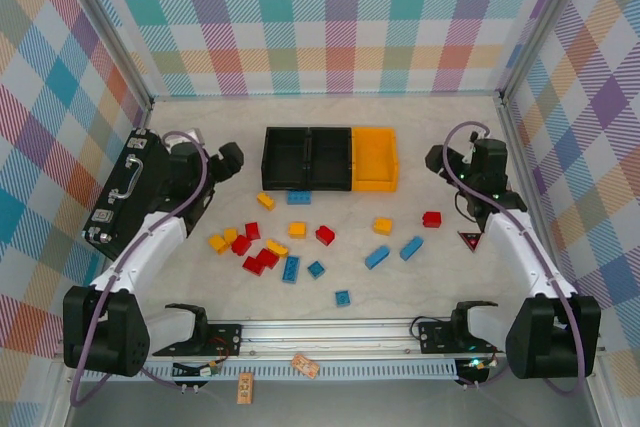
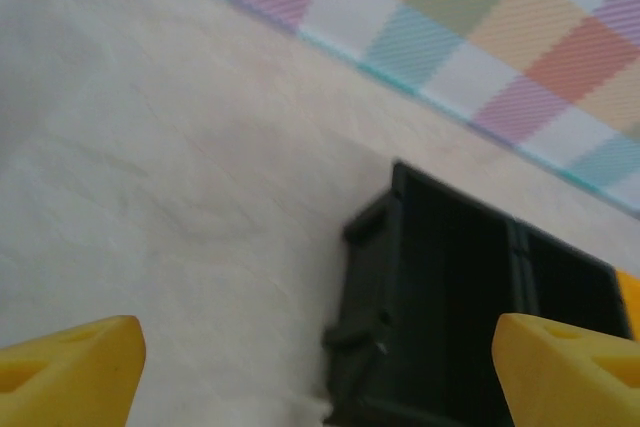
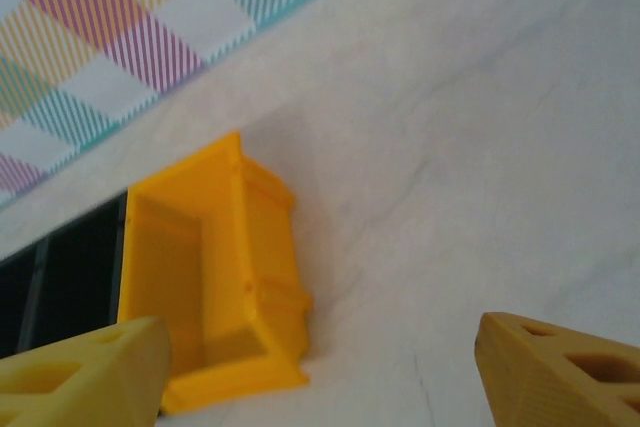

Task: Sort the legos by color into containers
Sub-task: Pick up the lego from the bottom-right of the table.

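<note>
Red, yellow and blue legos lie scattered mid-table, among them a blue one (image 1: 298, 197), a yellow one (image 1: 382, 226) and a red one (image 1: 432, 219). Behind them stand three containers in a row: two black bins (image 1: 287, 159) (image 1: 330, 159) and a yellow-orange bin (image 1: 374, 158). My left gripper (image 1: 232, 158) hovers left of the row, open and empty, its yellow fingertips (image 2: 70, 367) framing the black bin (image 2: 450, 317). My right gripper (image 1: 438, 158) hovers right of the row, open and empty, its fingertips (image 3: 555, 367) spread beside the yellow-orange bin (image 3: 215, 277).
A black briefcase (image 1: 125, 187) lies along the left wall beside my left arm. A small card with a red triangle (image 1: 470, 240) lies under my right arm. Plaid walls close in the back and both sides; a metal rail (image 1: 330, 332) runs along the near edge.
</note>
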Robot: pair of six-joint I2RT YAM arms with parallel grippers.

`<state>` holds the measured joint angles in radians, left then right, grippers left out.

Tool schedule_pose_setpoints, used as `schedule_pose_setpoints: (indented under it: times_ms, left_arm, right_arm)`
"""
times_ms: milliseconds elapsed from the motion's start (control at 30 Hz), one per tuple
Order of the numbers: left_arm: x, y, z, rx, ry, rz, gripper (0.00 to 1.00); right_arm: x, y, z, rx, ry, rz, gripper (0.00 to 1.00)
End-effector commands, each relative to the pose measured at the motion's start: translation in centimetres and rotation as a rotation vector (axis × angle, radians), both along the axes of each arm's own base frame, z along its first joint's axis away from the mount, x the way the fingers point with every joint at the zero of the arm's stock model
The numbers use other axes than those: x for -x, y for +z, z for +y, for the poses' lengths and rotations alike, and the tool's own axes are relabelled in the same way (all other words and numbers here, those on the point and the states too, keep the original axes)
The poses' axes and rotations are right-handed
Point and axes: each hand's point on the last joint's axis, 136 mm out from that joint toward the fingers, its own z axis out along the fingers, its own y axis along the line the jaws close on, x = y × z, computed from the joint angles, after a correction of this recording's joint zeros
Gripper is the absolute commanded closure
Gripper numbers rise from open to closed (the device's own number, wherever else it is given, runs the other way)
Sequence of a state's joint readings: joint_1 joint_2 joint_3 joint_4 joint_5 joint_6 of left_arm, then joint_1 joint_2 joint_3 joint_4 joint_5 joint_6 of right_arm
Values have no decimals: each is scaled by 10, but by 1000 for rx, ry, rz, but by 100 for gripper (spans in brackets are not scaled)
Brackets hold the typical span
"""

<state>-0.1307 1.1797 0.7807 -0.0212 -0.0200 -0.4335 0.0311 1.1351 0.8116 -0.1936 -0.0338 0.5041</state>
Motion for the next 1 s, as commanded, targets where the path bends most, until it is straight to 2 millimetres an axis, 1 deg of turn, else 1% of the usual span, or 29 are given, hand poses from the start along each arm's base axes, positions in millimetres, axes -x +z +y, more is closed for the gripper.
schedule_pose_setpoints:
  times_ms: [0,100,200,233,367,467,533,567,667,800,900,967]
  left_arm:
    - [37,-28,-37,131,-140,205,21]
    - [59,-38,-59,124,-214,277,29]
    - [77,-43,-82,93,-274,305,34]
    - [82,-44,-93,82,-297,310,35]
    - [101,-53,-135,62,-384,318,39]
    - [114,-64,-166,27,-461,333,41]
    - [122,-71,-182,-13,-509,351,40]
    - [122,-73,-189,-32,-523,353,40]
    - [125,-84,-203,-76,-556,384,40]
    - [128,-88,-219,-96,-592,389,40]
    - [129,-90,-228,-108,-606,395,39]
    - [131,-91,-230,-126,-614,402,39]
  right_arm:
    - [31,-13,13,-60,53,182,26]
    - [46,-21,10,-36,47,275,32]
    - [65,-38,6,-25,19,418,37]
    - [72,-45,8,-29,22,468,39]
    - [101,-75,18,12,25,653,41]
    - [118,-96,29,32,42,734,40]
    - [126,-108,36,37,46,776,39]
    - [130,-114,40,37,51,794,37]
    - [136,-130,47,47,46,837,36]
    - [134,-144,50,66,35,864,36]
    - [131,-152,54,68,35,876,39]
    - [131,-158,55,74,33,895,42]
